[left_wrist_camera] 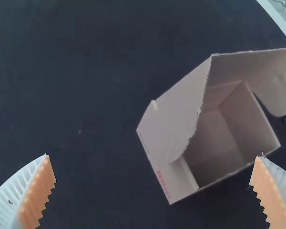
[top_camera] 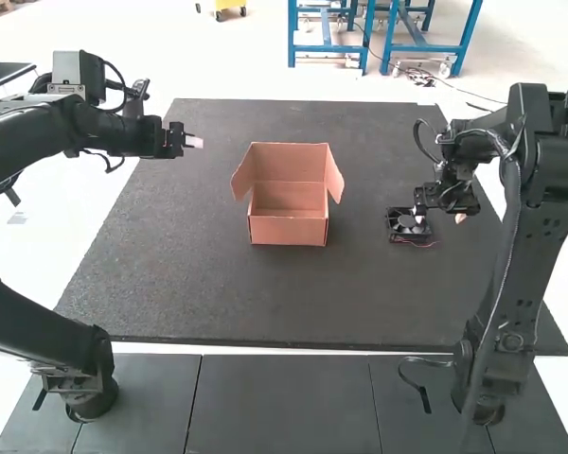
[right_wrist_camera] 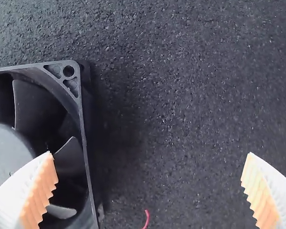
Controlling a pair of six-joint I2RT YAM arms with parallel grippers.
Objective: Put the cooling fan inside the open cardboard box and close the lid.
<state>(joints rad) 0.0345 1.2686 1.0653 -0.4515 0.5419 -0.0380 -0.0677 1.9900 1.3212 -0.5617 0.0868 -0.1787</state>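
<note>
- Right gripper (top_camera: 440, 218) hangs low over the fan (top_camera: 407, 224), fingers apart, off-centre.
- Fan lies flat on the mat (top_camera: 170, 265), right of the box (top_camera: 287, 203).
- Centre on its frame before squeezing, I'd say.
- Left gripper (top_camera: 191, 142): spread too.

Black mat (top_camera: 170, 246), pale surface (top_camera: 47, 246), perhaps floor

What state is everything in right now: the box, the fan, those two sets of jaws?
Cardboard box: upright, lid open, empty.
Cooling fan: flat on the mat, outside the box, ungripped.
Left jaws: open, in the air left of the box.
Right jaws: open, low over the fan.
</note>
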